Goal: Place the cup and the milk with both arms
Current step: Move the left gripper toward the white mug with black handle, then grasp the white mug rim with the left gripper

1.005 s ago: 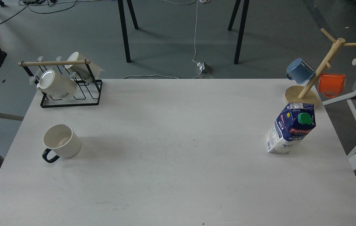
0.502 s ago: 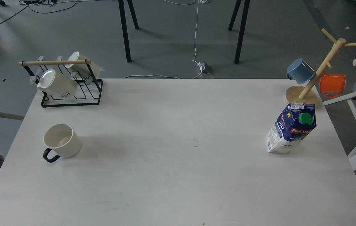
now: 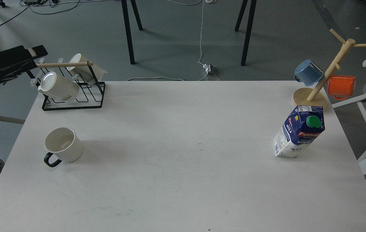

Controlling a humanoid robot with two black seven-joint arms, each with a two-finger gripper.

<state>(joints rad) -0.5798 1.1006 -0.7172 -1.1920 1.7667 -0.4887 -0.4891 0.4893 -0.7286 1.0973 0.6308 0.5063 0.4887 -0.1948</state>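
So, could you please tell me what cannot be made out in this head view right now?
- Left pincer: a dark, blurred shape from the left edge to the rack; its fingers cannot be told apart, and the arm is cut off.
- Right pincer: partly outside the view.
- Cream mugs: lettering partly hidden by the black rack.
- Milk: small print too small to read.
- Cup: far outer side faces away.

White cup [image 3: 64, 144], black handle; blue-white milk [image 3: 299, 132], green cap.
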